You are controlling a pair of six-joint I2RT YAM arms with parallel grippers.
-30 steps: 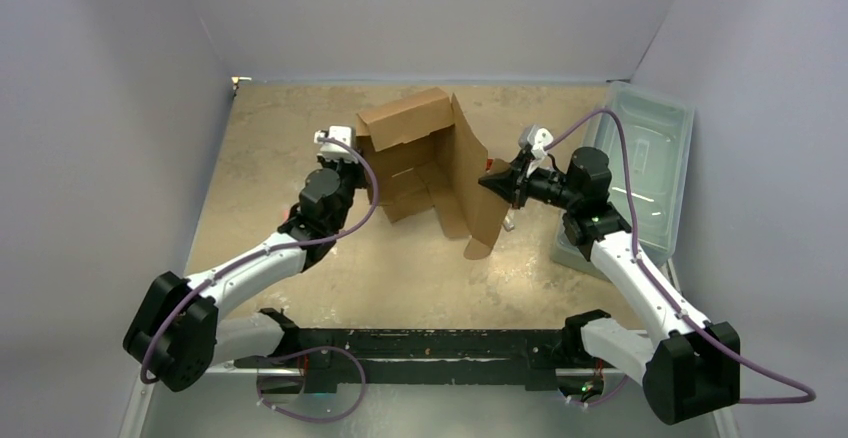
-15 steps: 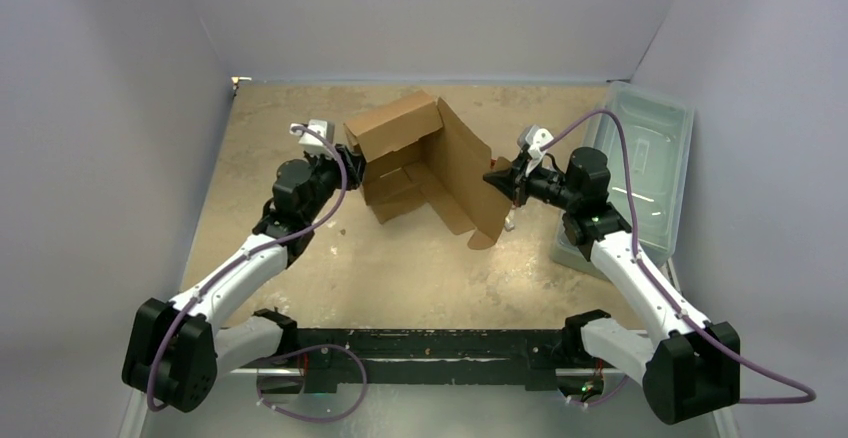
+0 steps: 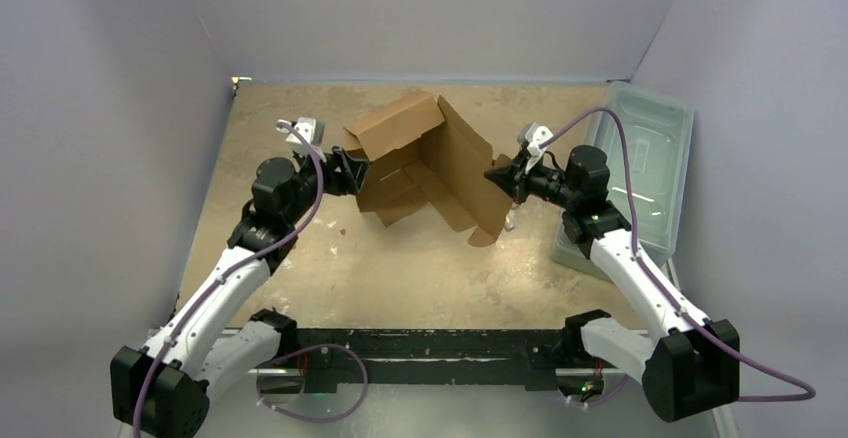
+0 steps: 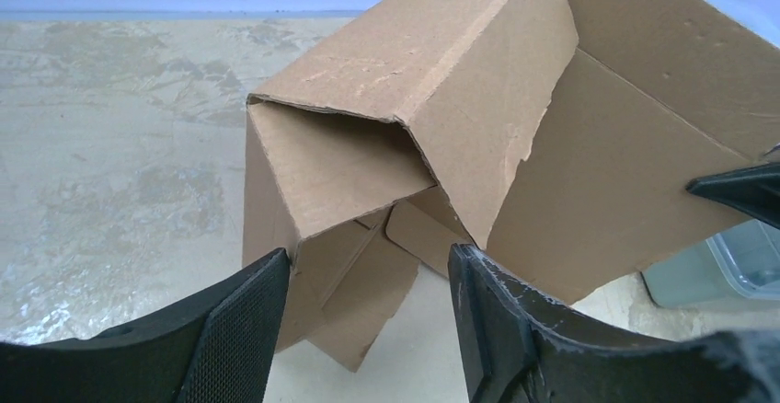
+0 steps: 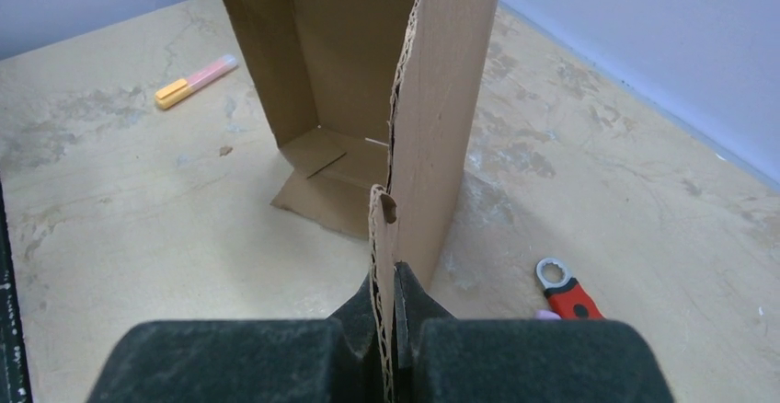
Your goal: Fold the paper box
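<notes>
Half the folding looks done: the paper box stands partly up, flaps loose; the right claw pinches one flap, the left claw hangs open.

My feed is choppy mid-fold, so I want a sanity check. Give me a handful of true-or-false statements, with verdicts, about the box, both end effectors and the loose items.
1. The right end effector is clamped on the edge of a flap of the paper box. True.
2. The left end effector is shut on the box. False: its jaws stand open, with the box's near corner ahead of them.
3. The wrench lies inside the box. False: it lies on the table, outside the box.
4. An orange and pink marker lies on the table. True.
5. The box is folded shut. False: it is open, with one large flap standing up.
</notes>
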